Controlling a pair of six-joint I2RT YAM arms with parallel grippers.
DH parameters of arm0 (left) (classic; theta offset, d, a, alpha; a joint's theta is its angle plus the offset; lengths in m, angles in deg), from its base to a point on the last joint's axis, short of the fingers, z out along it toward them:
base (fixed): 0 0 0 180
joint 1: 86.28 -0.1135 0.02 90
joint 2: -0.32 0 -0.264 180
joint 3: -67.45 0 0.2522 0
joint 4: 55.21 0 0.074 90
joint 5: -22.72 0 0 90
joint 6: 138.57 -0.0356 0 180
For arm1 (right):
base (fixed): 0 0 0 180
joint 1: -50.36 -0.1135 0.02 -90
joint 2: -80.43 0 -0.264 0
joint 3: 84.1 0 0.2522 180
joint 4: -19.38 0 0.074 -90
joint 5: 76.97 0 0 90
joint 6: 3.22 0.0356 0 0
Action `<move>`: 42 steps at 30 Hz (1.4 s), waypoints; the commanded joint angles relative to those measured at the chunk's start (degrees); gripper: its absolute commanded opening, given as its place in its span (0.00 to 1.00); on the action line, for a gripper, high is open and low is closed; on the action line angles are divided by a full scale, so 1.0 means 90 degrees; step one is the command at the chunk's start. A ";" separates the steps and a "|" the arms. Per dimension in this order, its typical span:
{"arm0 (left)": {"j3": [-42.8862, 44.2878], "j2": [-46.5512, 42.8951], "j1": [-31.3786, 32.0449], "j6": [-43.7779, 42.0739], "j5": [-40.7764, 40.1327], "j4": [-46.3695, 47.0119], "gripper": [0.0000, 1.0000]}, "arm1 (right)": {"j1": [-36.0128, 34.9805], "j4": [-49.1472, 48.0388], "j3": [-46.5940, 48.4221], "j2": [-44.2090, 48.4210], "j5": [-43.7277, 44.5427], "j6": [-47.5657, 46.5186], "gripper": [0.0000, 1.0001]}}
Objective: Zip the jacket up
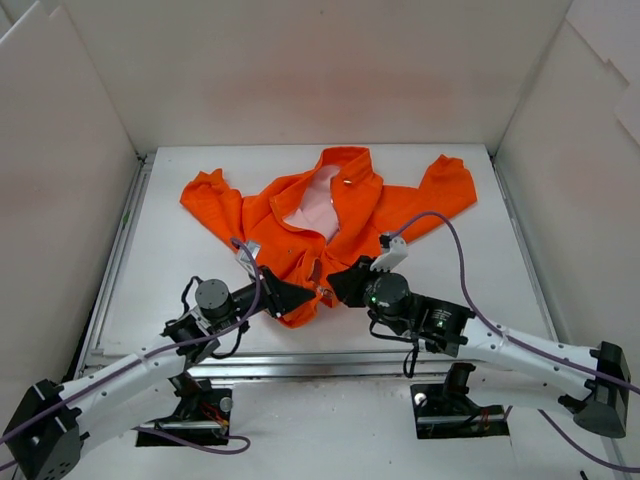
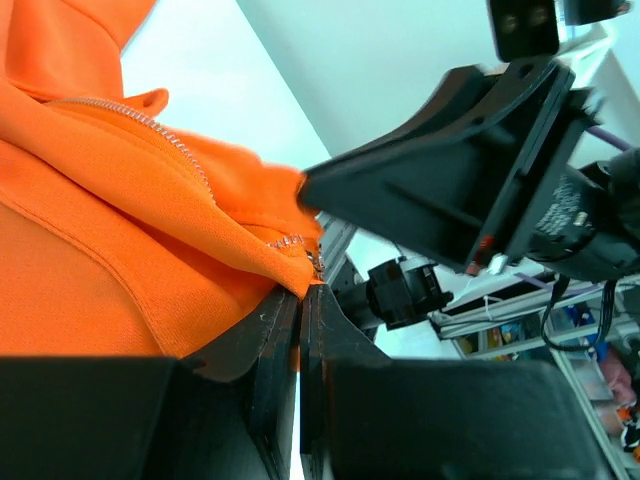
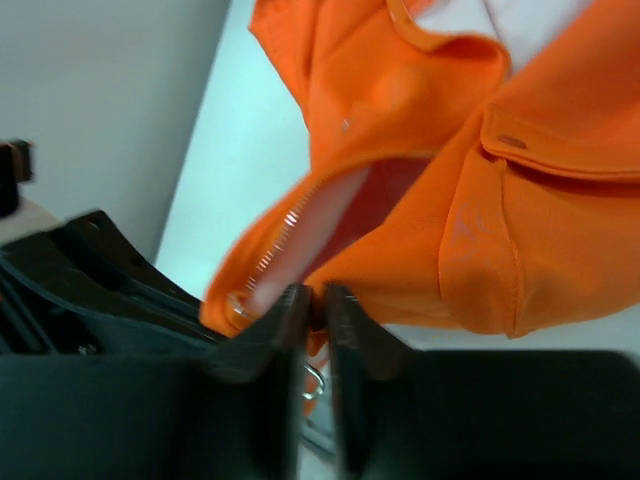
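Observation:
The orange jacket (image 1: 330, 215) lies front up on the white table, collar far, hem near, open at the top with pink lining (image 1: 315, 208) showing. My left gripper (image 1: 306, 297) is shut on the left hem corner beside the zipper's lower end; the left wrist view shows the fabric (image 2: 120, 220) pinched at the fingertips (image 2: 280, 310) and the zipper teeth (image 2: 185, 155). My right gripper (image 1: 336, 283) faces it, shut on the right hem corner (image 3: 400, 270). A silver zipper ring (image 3: 314, 381) hangs between its fingers (image 3: 350, 320). The zipper track (image 3: 280, 240) is open above it.
The white table (image 1: 180, 290) has walls on the left, far and right sides. A metal rail (image 1: 330, 358) runs along the near edge. A flap pocket with a silver snap (image 3: 512, 141) lies right of the zipper. The sleeves spread to the left (image 1: 205, 195) and right (image 1: 450, 190).

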 commanded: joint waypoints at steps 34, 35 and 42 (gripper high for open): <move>0.0605 -0.0056 -0.0246 -0.0916 0.3001 -0.0898 0.00 | -0.0026 0.2356 0.0263 0.1013 -0.3557 -0.4024 0.65; 0.0614 -0.0056 -0.0247 -0.0906 0.2991 -0.0908 0.00 | -0.0026 0.2511 0.0360 0.0895 -0.3596 -0.4044 0.66; 0.0585 0.0003 -0.0305 -0.0799 0.3108 -0.0712 0.00 | -0.0026 0.2337 0.0313 0.0114 -0.3617 -0.4191 0.67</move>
